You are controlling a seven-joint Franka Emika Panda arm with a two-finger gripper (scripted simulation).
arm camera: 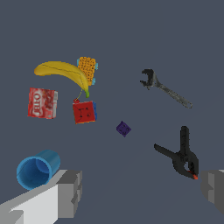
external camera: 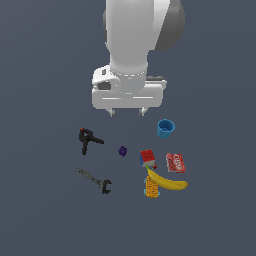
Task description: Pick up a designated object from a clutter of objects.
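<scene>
- The clamp (external camera: 88,140) (arm camera: 182,154) lies flat on the grey floor (external camera: 40,210), handles splayed, a red spot at its jaw end; nothing touches it.
- In the exterior view the wrench (external camera: 94,180) (arm camera: 164,87) lies near the clamp at about 6 o'clock, apart from it.
- A small purple block (external camera: 122,151) (arm camera: 123,128) sits at the clamp's 4 o'clock, between it and the cube (external camera: 147,158) (arm camera: 85,112).
- Farther that way, the banana (external camera: 167,182) (arm camera: 63,73) overlaps the yellow-blue toy (external camera: 151,189) (arm camera: 87,69); the red box (external camera: 175,163) (arm camera: 42,103) lies just beside them.
- The blue cup (external camera: 165,128) (arm camera: 37,169) lies at about 3 o'clock from the clamp, well apart.
- The gripper (external camera: 126,112) (arm camera: 140,192) hangs above the floor at the clamp's 1 o'clock, fingers (arm camera: 70,192) spread wide, holding nothing.
</scene>
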